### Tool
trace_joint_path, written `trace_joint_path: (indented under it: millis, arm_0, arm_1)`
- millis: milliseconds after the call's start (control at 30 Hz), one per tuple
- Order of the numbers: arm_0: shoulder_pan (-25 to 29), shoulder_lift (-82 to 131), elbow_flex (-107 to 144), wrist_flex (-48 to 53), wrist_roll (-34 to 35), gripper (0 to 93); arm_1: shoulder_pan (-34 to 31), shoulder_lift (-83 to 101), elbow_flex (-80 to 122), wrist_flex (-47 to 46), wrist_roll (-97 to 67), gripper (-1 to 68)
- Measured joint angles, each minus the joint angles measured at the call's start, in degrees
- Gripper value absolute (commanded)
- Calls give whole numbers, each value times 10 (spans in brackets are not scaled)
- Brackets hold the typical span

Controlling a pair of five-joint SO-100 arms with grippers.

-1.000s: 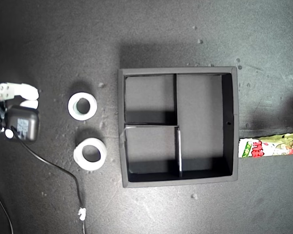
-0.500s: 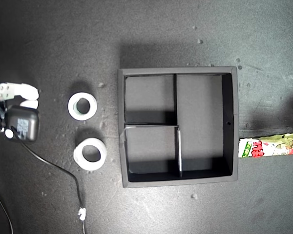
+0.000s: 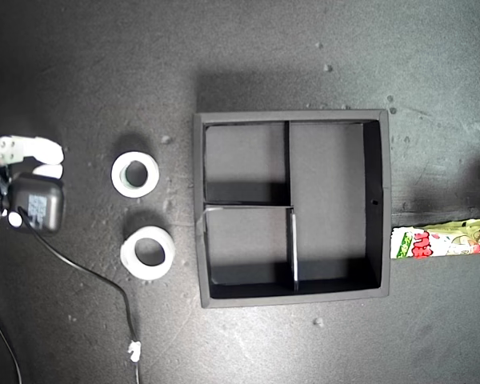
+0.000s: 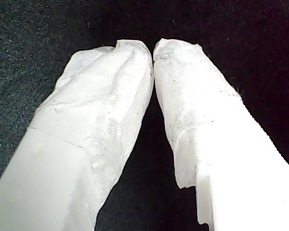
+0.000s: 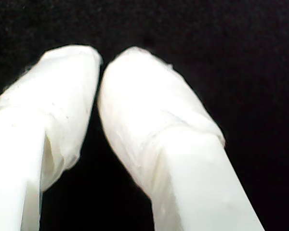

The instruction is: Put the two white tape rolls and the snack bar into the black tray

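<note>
The black tray [image 3: 388, 200] sits mid-table, all compartments bare. Two white tape rolls [image 3: 134, 174] [image 3: 148, 252] lie at the exterior view's left; the snack bar [image 3: 442, 241] lies at its right edge. My first gripper [image 4: 152, 48] and my second gripper [image 5: 101, 60] have tips together (nothing held), over dark table [image 3: 80, 64].

Exterior view: rolls [image 3: 134, 174] left of tray [image 3: 294, 117] (bar [image 3: 443, 242] right).

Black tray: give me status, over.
Both end effectors shut, empty: first, second. Black tray holds nothing. Two tape rolls and snack bar outside it. Nothing in the way.
</note>
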Motion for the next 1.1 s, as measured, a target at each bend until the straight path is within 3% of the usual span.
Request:
trace_joint_path:
  millis: [733,800,900,967,1100]
  arm_0:
    - [-1,0,0,0,2,3]
    - [-29,0,0,0,12,4]
    - [-121,0,0,0,46,4]
    - [-171,1,0,0,38,4]
    - [-207,3,0,0,52,4]
  arm_1:
    - [-1,0,0,0,0,3]
    - [-1,0,0,0,0,55]
    - [39,0,0,0,33,-2]
    - [67,0,0,0,82,-2]
    - [96,0,0,-2,185,-3]
